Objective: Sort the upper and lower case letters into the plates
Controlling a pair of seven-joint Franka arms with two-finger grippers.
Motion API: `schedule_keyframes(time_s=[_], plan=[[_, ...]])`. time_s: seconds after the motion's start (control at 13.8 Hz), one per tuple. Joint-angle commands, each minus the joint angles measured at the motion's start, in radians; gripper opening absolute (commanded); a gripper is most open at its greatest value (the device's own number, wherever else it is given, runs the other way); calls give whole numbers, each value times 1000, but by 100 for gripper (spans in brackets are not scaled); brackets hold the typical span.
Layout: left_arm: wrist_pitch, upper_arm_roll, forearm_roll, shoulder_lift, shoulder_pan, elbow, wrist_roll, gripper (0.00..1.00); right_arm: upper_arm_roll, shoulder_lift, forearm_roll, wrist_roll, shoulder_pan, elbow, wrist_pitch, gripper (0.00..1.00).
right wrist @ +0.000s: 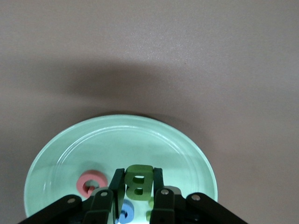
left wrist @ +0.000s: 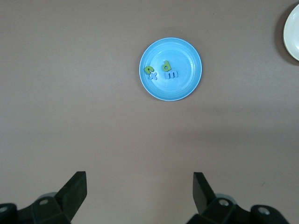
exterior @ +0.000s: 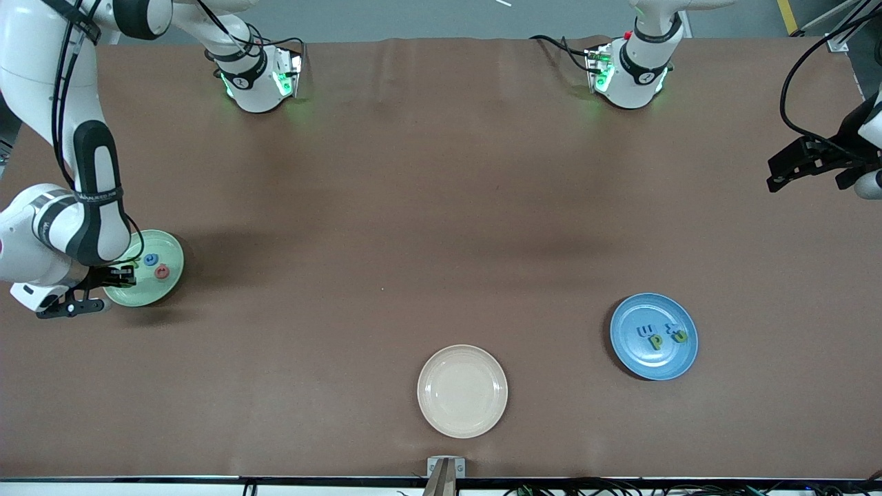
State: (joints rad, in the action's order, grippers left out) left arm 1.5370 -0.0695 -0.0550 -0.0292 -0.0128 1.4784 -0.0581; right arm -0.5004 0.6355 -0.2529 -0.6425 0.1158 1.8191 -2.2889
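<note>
My right gripper [exterior: 122, 276] is over the pale green plate [exterior: 148, 296] at the right arm's end of the table. In the right wrist view it [right wrist: 138, 173] is shut on a green letter B [right wrist: 138, 181], held just over that plate [right wrist: 117, 140]. A red letter [right wrist: 91, 183], a blue letter [right wrist: 126, 212] and a bit of another green letter [right wrist: 150, 205] lie in the plate. The blue plate [exterior: 641, 359] holds two green and two blue letters [exterior: 656, 339], also seen in the left wrist view [left wrist: 167, 66]. My left gripper [exterior: 773, 176] waits open and empty, high over the left arm's end of the table [left wrist: 139, 179].
A cream-beige plate [exterior: 462, 391] lies empty near the front edge, between the two coloured plates; its rim shows in the left wrist view [left wrist: 294, 28]. The table is covered in brown cloth [exterior: 441, 207]. The arm bases stand along the back edge.
</note>
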Motion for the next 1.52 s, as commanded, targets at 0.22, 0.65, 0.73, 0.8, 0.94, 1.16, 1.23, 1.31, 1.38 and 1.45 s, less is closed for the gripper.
schedule_keyframes(time_s=[0.22,0.65,0.73,0.8,0.94,1.16,1.23,1.31,1.38,1.45], plan=[[20,8,11,9,4,10,20,100,75,9,-12,-26,-76,-18,6,46],[17,8,11,12,4,10,23,100,60,-164,10,132,-10,-21,219,98],[18,10,11,12,1,6,24,100,59,-219,32,205,11,-18,279,98],[20,11,14,11,1,6,24,100,60,-277,71,272,27,-20,339,98],[44,11,17,2,1,6,23,100,62,-402,151,418,91,-20,440,98],[41,10,20,3,-27,3,40,100,71,-545,210,498,139,-62,529,98],[41,10,20,-1,-29,5,43,100,72,-554,216,523,145,-122,602,98],[41,10,20,-9,-29,6,43,100,74,-548,216,553,151,-220,708,98],[38,10,21,-5,-29,14,41,100,75,-543,218,587,163,-287,771,98],[35,10,21,0,-42,8,44,100,74,-543,218,598,171,-322,789,98]])
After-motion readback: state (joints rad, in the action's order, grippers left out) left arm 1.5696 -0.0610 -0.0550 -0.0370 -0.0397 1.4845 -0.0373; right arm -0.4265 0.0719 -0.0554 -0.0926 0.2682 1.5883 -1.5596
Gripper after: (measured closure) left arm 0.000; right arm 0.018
